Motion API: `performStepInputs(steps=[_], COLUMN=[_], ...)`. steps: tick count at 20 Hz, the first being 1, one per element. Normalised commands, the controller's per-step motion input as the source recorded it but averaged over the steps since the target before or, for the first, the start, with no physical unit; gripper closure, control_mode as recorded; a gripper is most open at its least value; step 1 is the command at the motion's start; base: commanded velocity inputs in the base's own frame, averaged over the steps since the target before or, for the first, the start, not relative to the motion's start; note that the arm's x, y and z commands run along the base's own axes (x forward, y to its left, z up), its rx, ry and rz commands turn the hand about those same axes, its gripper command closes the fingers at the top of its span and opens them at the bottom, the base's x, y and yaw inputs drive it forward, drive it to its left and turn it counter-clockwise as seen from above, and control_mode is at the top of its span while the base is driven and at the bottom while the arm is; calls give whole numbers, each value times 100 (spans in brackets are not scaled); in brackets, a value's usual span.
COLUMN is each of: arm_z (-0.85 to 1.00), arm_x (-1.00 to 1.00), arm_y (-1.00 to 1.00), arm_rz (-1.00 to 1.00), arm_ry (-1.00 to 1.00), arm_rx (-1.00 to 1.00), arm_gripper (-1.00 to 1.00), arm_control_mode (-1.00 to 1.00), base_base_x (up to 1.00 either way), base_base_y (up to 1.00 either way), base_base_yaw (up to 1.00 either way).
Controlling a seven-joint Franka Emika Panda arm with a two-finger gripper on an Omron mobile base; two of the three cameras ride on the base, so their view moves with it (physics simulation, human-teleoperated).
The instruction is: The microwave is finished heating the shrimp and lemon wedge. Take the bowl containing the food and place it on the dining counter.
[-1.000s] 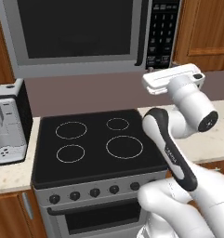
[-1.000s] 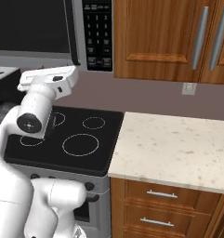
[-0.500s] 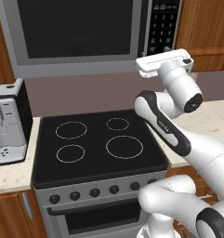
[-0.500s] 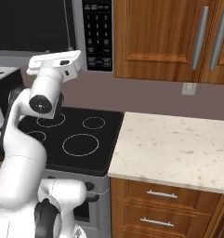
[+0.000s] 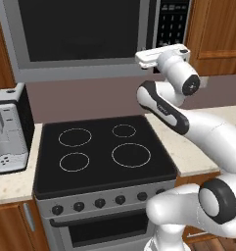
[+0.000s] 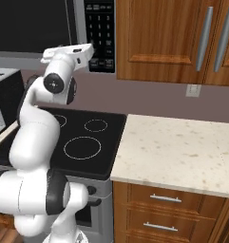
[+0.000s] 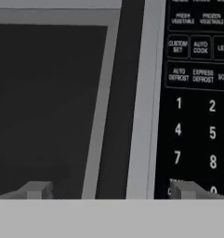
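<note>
The microwave [image 5: 80,34] hangs above the stove with its dark glass door [image 7: 43,102] shut. Its black keypad strip [image 5: 172,24] runs down the right side. My gripper [image 7: 112,190] is raised level with the door's lower right part, pointing straight at the grey frame between glass and keypad [image 7: 197,107]. Its two fingertips [image 7: 39,189] stand wide apart, open, with nothing between them. From the sides the white hand [image 5: 161,54] [image 6: 71,51] hovers close in front of the microwave [image 6: 30,23]. Bowl, shrimp and lemon wedge are hidden behind the door. The dining counter is out of view.
Below the hand lies the black stovetop [image 5: 102,152] [image 6: 82,137]. A coffee machine [image 5: 7,130] stands on the left counter. A speckled beige counter [image 6: 182,147] with drawers lies right of the stove, under wooden cabinets [image 6: 173,38].
The arm has lifted the hand and swung it left and forward, from beside the keypad's lower edge up close to the microwave's front.
</note>
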Motion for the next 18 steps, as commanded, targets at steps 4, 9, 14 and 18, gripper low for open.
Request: performStepInputs(steps=[4,9,14,18], arm_z=[1,0,0,0], arm_x=[68,65,48,9], arm_y=[0,5,6,0], arm_rz=[0,0,-1,0], arm_ry=[15,12,7,3], arm_rx=[0,0,0,0], arm_gripper=[-100,-100,100,100], arm_control_mode=[-100,-100,-100,-100], base_base_x=[0,0,0,0], base_base_y=[0,0,0,0], base_base_yaw=[0,0,0,0])
